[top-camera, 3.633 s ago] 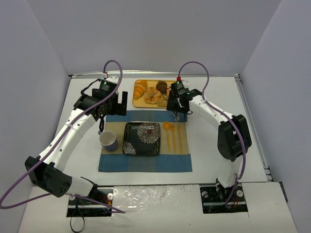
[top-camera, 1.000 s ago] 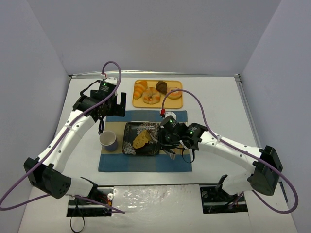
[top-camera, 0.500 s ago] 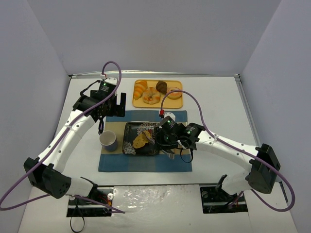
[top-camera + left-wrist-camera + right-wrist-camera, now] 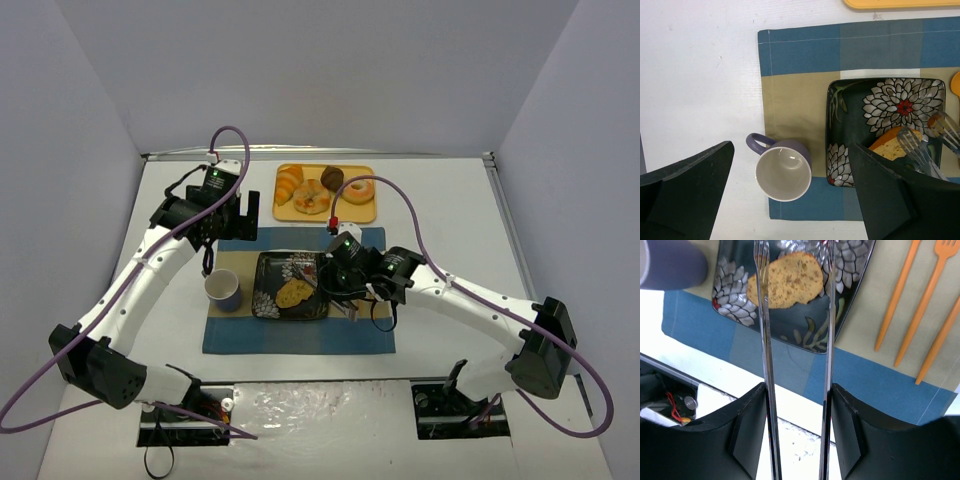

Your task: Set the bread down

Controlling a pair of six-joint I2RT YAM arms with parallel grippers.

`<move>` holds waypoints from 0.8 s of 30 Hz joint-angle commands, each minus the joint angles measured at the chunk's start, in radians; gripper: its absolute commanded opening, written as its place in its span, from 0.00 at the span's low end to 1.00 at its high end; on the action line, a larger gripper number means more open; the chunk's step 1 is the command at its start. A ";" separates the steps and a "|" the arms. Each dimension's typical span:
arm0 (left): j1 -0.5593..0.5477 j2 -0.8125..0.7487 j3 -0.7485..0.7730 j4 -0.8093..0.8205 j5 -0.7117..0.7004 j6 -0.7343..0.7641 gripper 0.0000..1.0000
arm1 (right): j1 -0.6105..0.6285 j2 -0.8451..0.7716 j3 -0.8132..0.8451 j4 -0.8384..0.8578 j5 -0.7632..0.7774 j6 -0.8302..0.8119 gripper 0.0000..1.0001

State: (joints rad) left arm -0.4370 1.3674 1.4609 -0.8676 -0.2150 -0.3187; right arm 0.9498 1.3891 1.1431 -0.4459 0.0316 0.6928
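The bread (image 4: 293, 293) (image 4: 790, 280) (image 4: 895, 145), flat, golden-tan and speckled, lies on the dark flowered plate (image 4: 270, 270) (image 4: 810, 335) (image 4: 850, 100). My right gripper (image 4: 345, 285) (image 4: 797, 390) hangs just right of the plate, its fingers pressed against both arms of metal tongs (image 4: 762, 315) (image 4: 322, 285) (image 4: 912, 145). The tongs' forked tips stand spread either side of the bread, above it. My left gripper (image 4: 240, 215) (image 4: 790, 145) hovers open over the mat's left end, holding nothing.
A purple mug (image 4: 223, 289) (image 4: 782, 175) stands left of the plate on the blue-and-tan placemat (image 4: 300, 335). Orange cutlery (image 4: 355, 280) (image 4: 895, 300) lies right of the plate. An orange tray (image 4: 363, 212) at the back holds a croissant and doughnuts.
The right arm brought the bread from the tray to the plate. In the last second the tongs spread apart and the bread settled flat on the plate. The left arm stayed still.
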 commanded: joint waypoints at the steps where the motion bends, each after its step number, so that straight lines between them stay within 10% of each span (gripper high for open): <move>1: 0.006 -0.029 0.044 0.017 -0.020 0.003 0.97 | -0.023 -0.020 0.094 -0.015 0.079 -0.017 0.48; 24: 0.009 -0.060 0.039 0.001 -0.026 0.023 0.97 | -0.727 0.228 0.110 0.231 0.292 -0.124 0.47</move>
State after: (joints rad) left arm -0.4370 1.3648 1.4609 -0.8720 -0.2153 -0.3173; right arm 0.2881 1.5953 1.2629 -0.3789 0.2420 0.5801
